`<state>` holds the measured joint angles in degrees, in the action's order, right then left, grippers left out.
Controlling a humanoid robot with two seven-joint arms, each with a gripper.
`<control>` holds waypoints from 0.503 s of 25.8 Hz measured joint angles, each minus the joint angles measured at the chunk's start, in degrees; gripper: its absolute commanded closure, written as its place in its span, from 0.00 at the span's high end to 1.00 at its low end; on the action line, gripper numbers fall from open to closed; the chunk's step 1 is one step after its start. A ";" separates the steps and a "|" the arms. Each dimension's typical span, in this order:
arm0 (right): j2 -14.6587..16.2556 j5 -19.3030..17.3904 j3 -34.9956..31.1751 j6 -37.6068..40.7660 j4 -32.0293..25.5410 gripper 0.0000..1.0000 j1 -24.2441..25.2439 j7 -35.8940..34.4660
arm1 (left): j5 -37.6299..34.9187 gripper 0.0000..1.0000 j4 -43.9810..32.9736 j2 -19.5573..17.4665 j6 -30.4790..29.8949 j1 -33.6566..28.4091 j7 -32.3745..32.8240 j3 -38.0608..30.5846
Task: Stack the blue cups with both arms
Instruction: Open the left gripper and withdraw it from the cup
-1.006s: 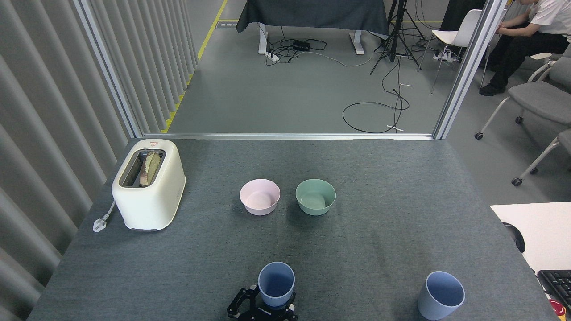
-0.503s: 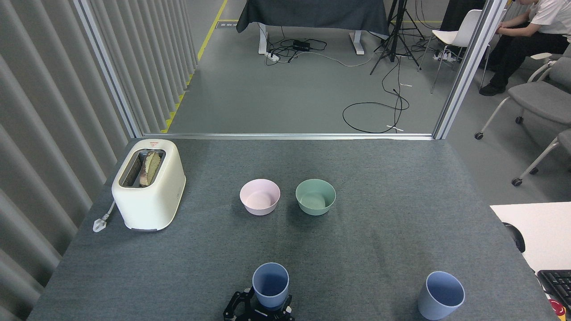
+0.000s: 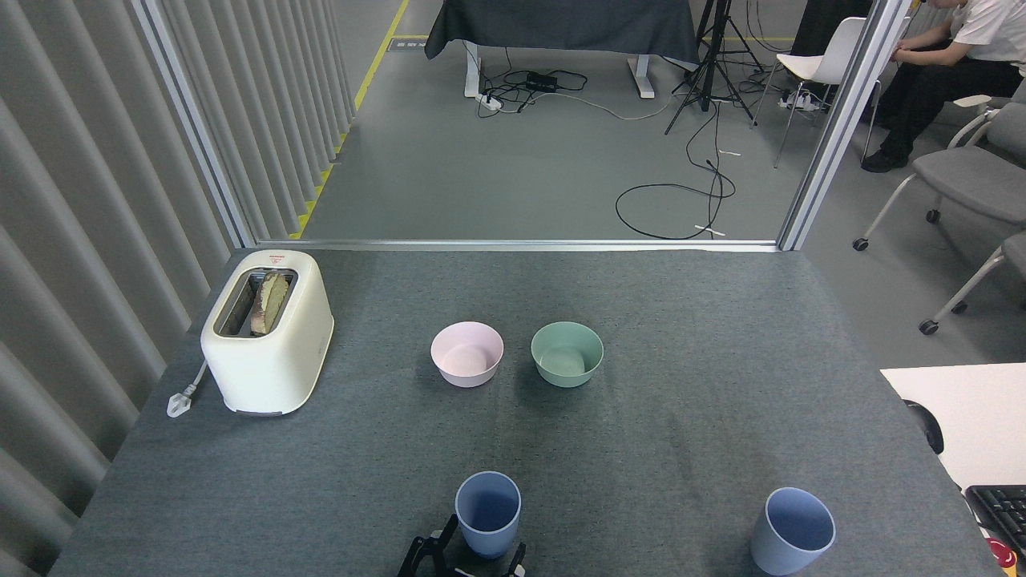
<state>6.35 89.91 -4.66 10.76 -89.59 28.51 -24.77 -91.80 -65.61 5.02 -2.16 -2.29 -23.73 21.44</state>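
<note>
Nearer me than the pink bowl [image 3: 466, 354], my gripper [image 3: 462, 554] pinches one blue cup [image 3: 487, 513] upright, mouth up; the other blue cup [image 3: 792, 530] stands upright, far right.

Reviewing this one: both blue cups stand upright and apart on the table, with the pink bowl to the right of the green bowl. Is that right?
Not quite. The head view shows the pink bowl to the left of the green bowl, not the right. The rest holds: both blue cups stand upright and apart on the table.
</note>
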 measured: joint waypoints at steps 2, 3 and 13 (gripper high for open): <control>0.01 0.00 0.00 0.06 0.06 1.00 0.03 -0.05 | 0.04 1.00 -1.44 -0.28 0.09 -1.54 0.00 -0.54; 0.01 0.00 0.00 0.07 0.08 1.00 0.04 -0.14 | 0.07 1.00 -2.22 -0.47 0.12 -2.42 0.00 -0.94; 0.04 -0.13 -1.33 0.09 0.31 1.00 0.74 -0.39 | 5.58 1.00 -13.64 -3.87 0.17 -11.69 -0.04 -5.60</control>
<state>6.40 89.78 -5.98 10.85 -89.27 29.25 -25.16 -86.22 -79.25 1.15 -1.99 -13.98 -23.77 15.84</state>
